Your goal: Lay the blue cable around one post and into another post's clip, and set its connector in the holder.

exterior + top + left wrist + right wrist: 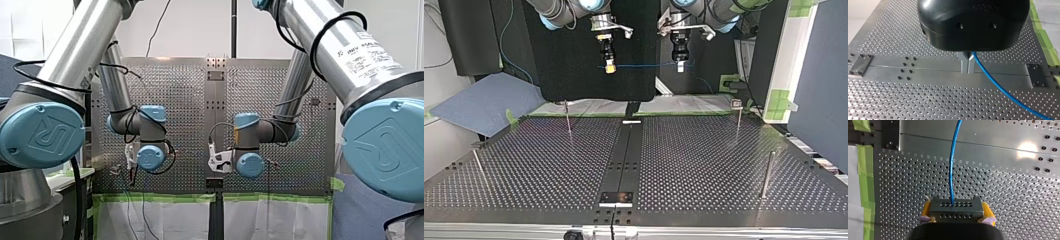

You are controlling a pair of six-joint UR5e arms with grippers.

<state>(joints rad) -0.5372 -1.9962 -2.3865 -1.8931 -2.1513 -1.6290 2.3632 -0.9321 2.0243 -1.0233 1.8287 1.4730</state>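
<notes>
The left tool (967, 67) is a rounded, glossy black housing ending in two slim, flat metal fingers (964, 63). The fingers are pressed together with only a hairline seam between them, and the blue cable (998, 86) comes out right at them, so the tool is pinched on the cable. The cable is thin, smooth and round, and it runs away from the fingers in a gentle curve above the table (898, 100), a matt metal sheet punched with tight rows of small round holes. The right tool (956, 212) is clamped on the connector (955, 206), a dark grey rectangular block whose face carries two rows of tiny holes. A yellow pad (988, 211) presses on each short side, and the cable enters the block's upper row and leads straight away ahead of it. In the top view both tools hang well above the table, side by side, with the cable drawn nearly straight and level between their tips. Below them stand slender round metal posts (766, 175), upright and well apart; the far one at that view's right carries a small boxy clip (736, 103) on its top. The cable touches none of them. A smooth solid strip (624, 150) with a few bolt heads runs down the table's middle, and bands of green tape (865, 182) edge the table.
</notes>
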